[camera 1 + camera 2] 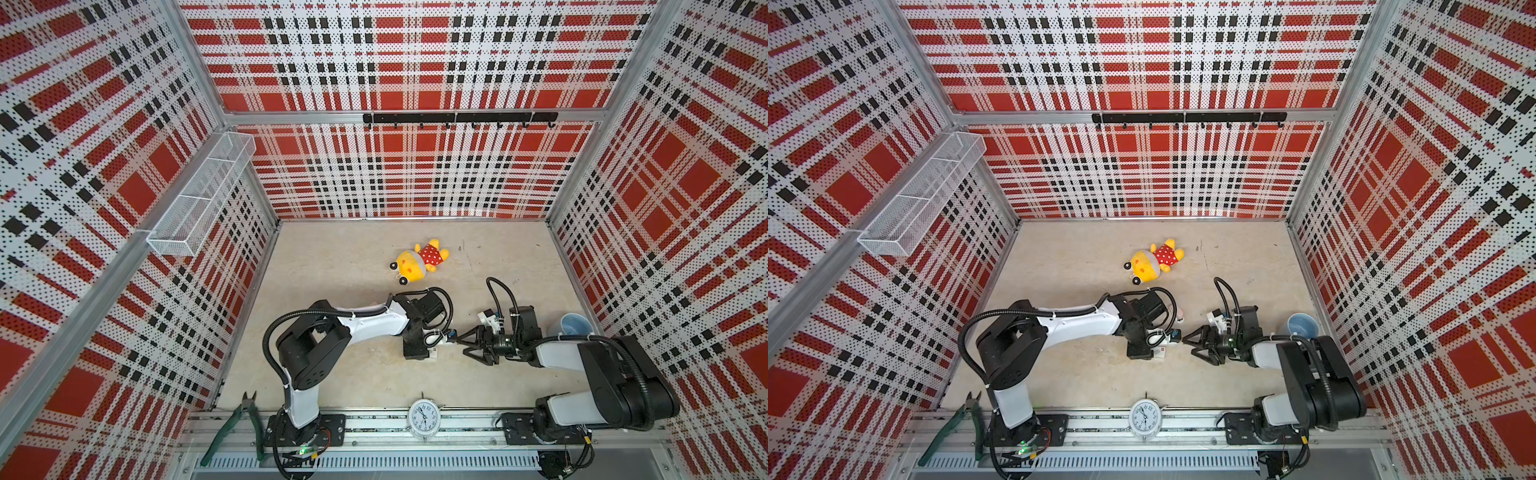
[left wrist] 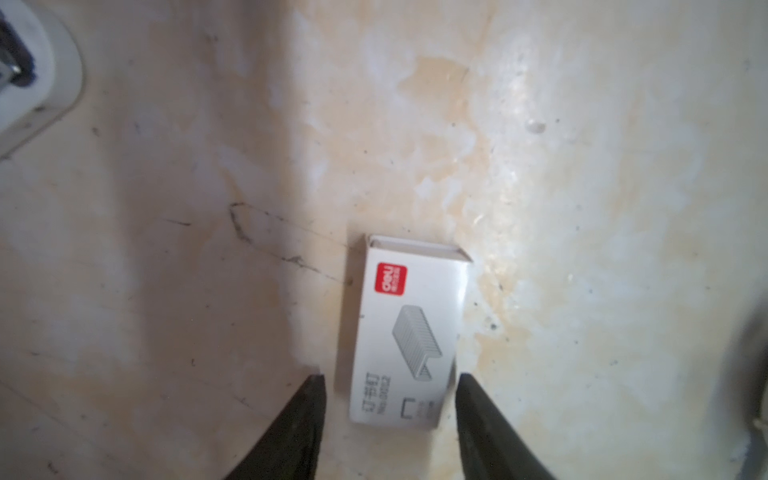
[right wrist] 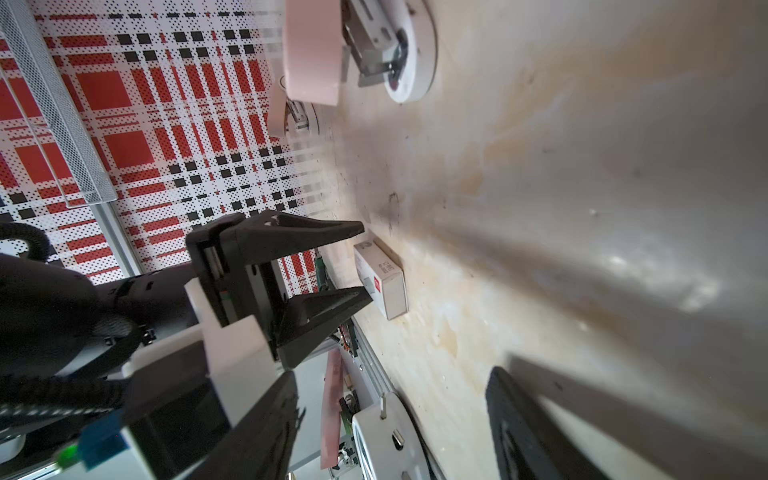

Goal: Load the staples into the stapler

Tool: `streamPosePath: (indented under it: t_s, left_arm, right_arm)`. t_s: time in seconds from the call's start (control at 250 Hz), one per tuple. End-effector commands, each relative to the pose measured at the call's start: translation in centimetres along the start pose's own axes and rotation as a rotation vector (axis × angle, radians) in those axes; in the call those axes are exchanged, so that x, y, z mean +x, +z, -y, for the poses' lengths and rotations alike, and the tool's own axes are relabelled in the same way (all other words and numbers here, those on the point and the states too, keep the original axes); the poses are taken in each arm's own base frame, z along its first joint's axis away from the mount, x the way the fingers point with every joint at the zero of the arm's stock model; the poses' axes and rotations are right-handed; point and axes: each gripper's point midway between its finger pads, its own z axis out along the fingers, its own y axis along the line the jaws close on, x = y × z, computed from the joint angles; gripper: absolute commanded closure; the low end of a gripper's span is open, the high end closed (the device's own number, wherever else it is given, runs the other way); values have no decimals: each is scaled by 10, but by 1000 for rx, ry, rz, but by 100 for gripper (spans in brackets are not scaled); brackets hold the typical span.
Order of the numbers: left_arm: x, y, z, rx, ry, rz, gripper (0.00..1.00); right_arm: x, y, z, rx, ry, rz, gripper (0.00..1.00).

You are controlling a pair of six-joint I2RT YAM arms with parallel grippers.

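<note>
- In both top views the left arm rises from its base on the front rail and folds at the elbow. Its white forearm runs rightward over the stained beige tabletop (image 1: 353,374).
- The wrist bends down, so the left gripper (image 1: 417,352) points straight at the surface near the middle.
- A small white cardboard box (image 1: 1161,353) with a red label peeks out just beside that gripper.
- The right arm reaches leftward from its own base with the forearm low. The right gripper (image 1: 461,347) lies almost level and points at the left one, near it but apart. Its jaws stand wide with nothing between them.
- In the left wrist view the left gripper (image 2: 390,376) looks down on the box (image 2: 405,328), which lies flat with a grey print of staples on its face.
- The jaws are parted, with one black fingertip (image 2: 311,399) on each side of the box's near end. Tabletop shows between one tip and the box, and the other tip sits just beside it. Nothing is clamped.
- A blurred white rounded edge of the pink-and-white plastic stapler (image 2: 50,91) shows at the frame's border.
- In the right wrist view the left gripper (image 3: 365,262) meets the tabletop end-on, astride the box (image 3: 390,291).
- Beyond it the stapler (image 3: 409,62) lies open, its pink lid swung away from the white base and the metal channel bare.
- The right gripper (image 3: 395,372) has its jaws spread and empty.
- The staples themselves show in no view.
</note>
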Motion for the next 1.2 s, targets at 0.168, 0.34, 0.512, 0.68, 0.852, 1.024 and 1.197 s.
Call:
streamPosePath:
  t_s: [0.168,0.34,0.512,0.68,0.852,1.024,1.197]
  left_arm:
    - [-6,-3,9,19,30,37,50]
    - [-4,-2,10,22,30,38,56]
    - [-7,-2,10,21,27,51,59]
    - [-8,0,7,14,24,50,57]
    - [-8,-1,6,7,24,54,58]
    - [-9,-7,0,6,-8,83,58]
    - [-6,-8,-2,5,-14,83,58]
  right_arm:
    - [-10,15,-10,-103,-8,35,32]
    - [-11,21,-2,-135,29,43,38]
    - [-11,25,3,-158,44,57,42]
    - [-6,29,9,-169,59,51,44]
    - [-4,33,7,-182,54,43,46]
    - [-5,37,9,-154,46,42,47]
    - [-6,37,7,-103,26,33,45]
